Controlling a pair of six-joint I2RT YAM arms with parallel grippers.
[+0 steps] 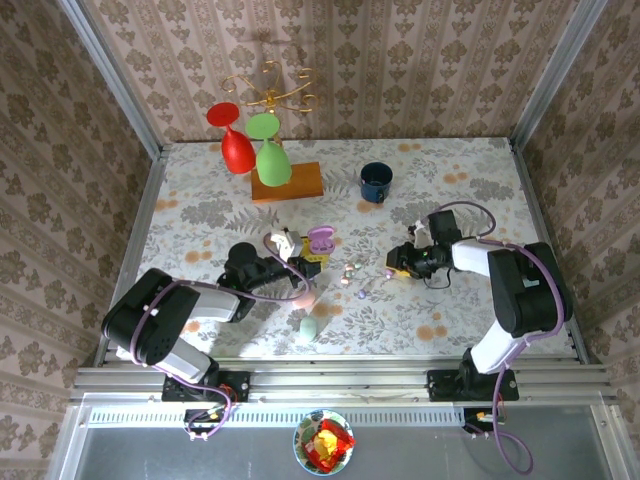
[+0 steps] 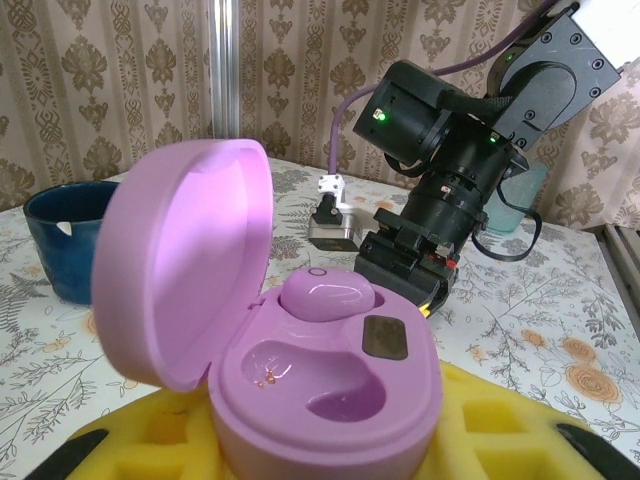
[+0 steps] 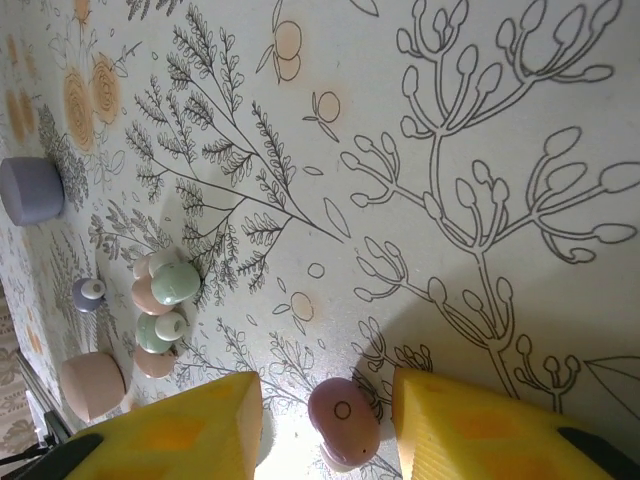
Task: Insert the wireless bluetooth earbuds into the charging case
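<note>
Near the table's middle, in the top external view, the left gripper holds an open purple charging case at its fingertips. The right gripper faces it, low over the floral table. Several loose earbuds lie between the two grippers. A pink case and a green case lie just in front of the left fingers.

From the left wrist view, the yellow fingers are clamped on the charging case, its lid upright. One purple earbud sits in the socket farther from the fingers; the nearer socket is bare. Beyond the case stands the right gripper, with a blue cup off to the left.

From the right wrist view, the yellow fingers stand apart, one on either side of a purple earbud lying on the table. A narrow gap shows on each side of it. Farther out lie a cluster of green and pink earbuds, a lavender case and the pink case.
</note>
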